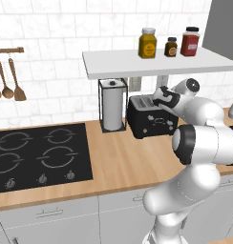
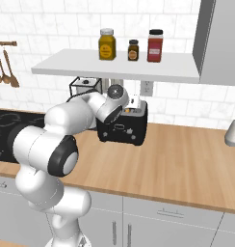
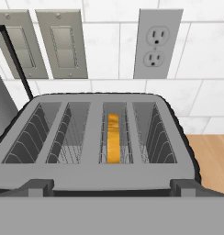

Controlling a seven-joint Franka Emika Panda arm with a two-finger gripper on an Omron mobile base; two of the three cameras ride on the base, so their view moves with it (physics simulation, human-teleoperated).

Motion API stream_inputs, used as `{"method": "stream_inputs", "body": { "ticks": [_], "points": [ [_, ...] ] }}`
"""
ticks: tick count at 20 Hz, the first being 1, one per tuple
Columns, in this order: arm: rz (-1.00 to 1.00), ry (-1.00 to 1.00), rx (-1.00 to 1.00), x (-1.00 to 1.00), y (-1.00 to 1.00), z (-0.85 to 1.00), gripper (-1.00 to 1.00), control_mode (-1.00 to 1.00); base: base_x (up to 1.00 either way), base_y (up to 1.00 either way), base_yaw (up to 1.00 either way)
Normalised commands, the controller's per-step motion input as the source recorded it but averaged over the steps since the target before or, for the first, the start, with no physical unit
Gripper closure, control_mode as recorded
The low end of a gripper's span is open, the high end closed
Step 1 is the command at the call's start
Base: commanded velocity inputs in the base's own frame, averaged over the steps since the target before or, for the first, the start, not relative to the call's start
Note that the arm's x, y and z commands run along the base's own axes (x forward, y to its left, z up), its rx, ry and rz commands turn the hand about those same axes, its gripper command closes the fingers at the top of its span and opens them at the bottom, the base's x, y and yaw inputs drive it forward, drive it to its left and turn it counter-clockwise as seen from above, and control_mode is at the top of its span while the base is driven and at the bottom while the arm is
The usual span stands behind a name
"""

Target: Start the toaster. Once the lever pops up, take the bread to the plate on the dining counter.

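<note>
The black toaster stands on the wood counter against the tiled wall, under the white shelf; it also shows in the right base view. In the hand view I look down on its grey top. The bread sits edge-on, deep in the third slot from the left. My gripper hovers open just above the toaster's near top edge, its two dark fingertips spread wide with nothing between them. The plate and the dining counter are out of view.
A paper-towel roll in a black holder stands just left of the toaster. The black stovetop lies further left. The shelf with three jars hangs low over the toaster. An outlet and switches are on the wall behind.
</note>
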Motion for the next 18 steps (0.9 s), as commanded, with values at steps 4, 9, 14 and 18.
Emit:
{"method": "stream_inputs", "body": {
  "ticks": [4, 9, 14, 18],
  "points": [
    [0.00, 0.00, 0.00, 0.00, 0.00, 0.00, -1.00, -1.00, 0.00, 0.00, 0.00],
    [0.00, 0.00, 0.00, 0.00, 0.00, 0.00, -1.00, -1.00, 0.00, 0.00, 0.00],
    [0.00, 0.00, 0.00, 0.00, 0.00, 0.00, -1.00, -1.00, 0.00, 0.00, 0.00],
    [0.00, 0.00, 0.00, 0.00, 0.00, 0.00, -1.00, -1.00, 0.00, 0.00, 0.00]
  ]
}}
